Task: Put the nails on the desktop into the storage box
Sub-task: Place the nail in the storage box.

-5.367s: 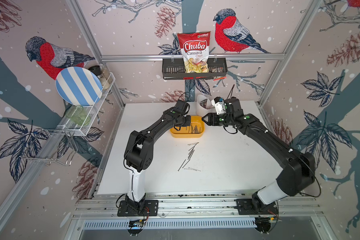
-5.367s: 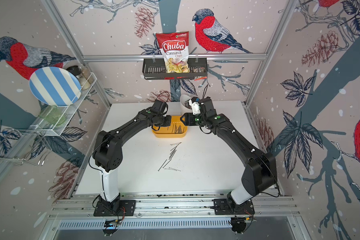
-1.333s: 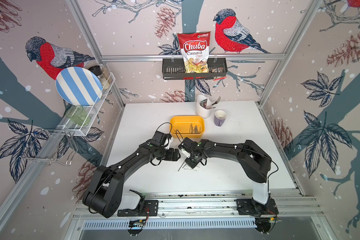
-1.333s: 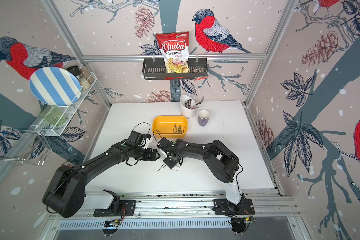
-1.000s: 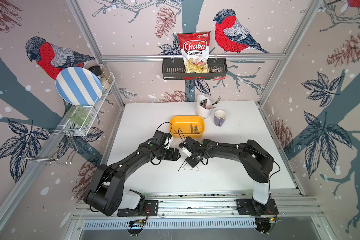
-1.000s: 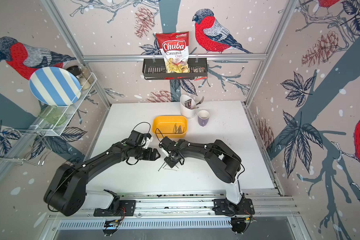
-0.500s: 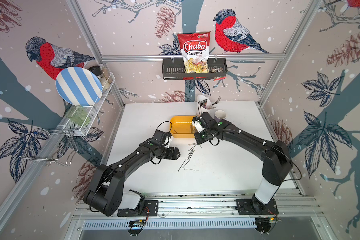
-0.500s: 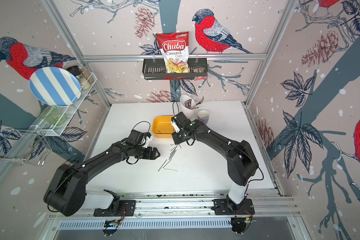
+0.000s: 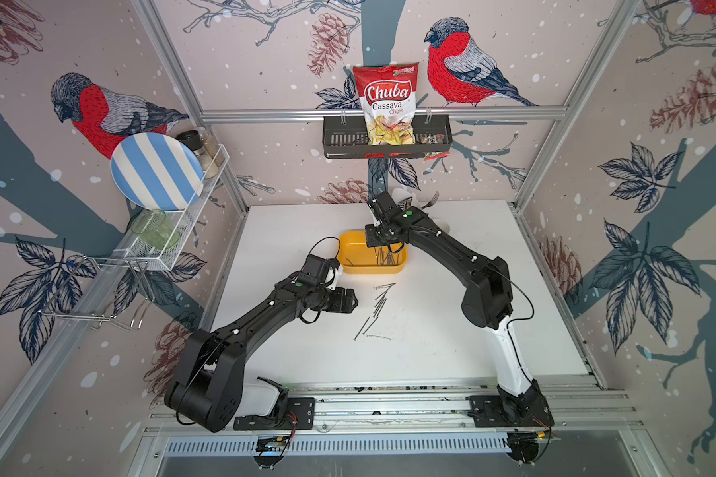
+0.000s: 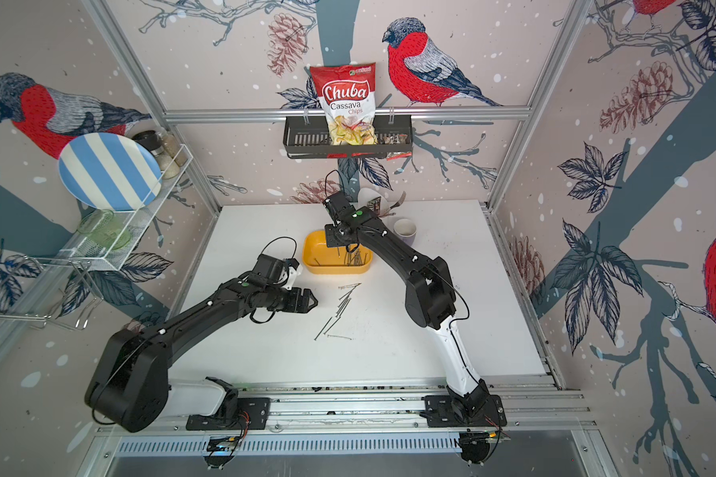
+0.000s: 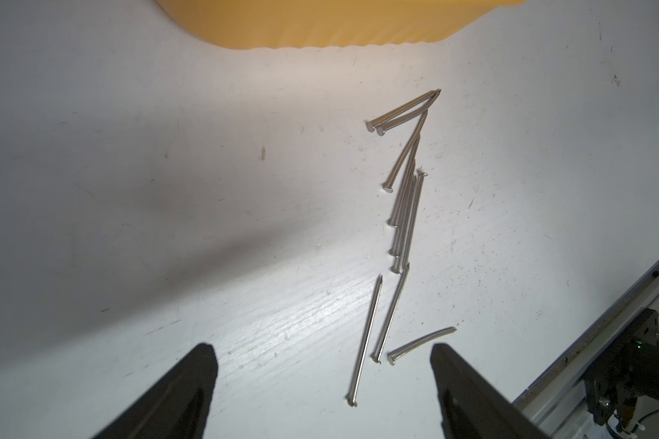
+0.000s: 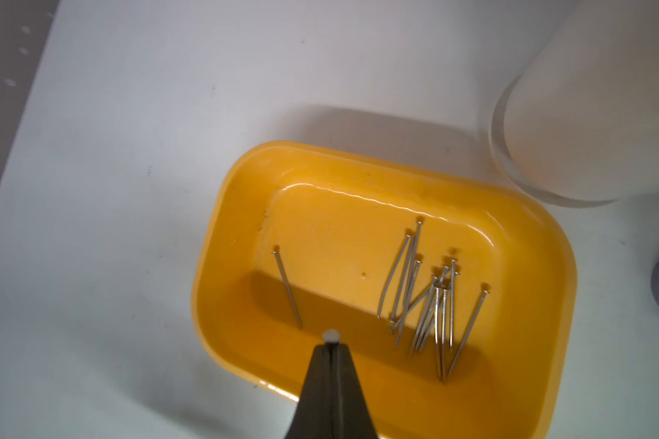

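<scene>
Roughly half done, judging by the split: thin silvery metal nails (image 11: 404,213) lie in a loose line on the matte white desktop (image 9: 451,330), just in front of the shallow yellow-orange plastic storage box (image 12: 229,266), which holds a cluster plus one stray. They should be light, stiff, smooth and prone to rolling. They lie flat, so there is little to get under. Best pinch is across the shanks mid-length, where several run parallel; a couple look bent. The right gripper (image 12: 331,344) hangs over the box rim, pinched fully shut, with a pale round dot at its tip, probably a nail head end-on. The left gripper (image 11: 322,353) is spread wide and empty, low beside the pile. A white cylindrical cutlery holder (image 12: 586,114) and a pale mug (image 10: 404,231) crowd the box's far side. The right arm covers only the box's middle and right, so a left-side drop looks open.
</scene>
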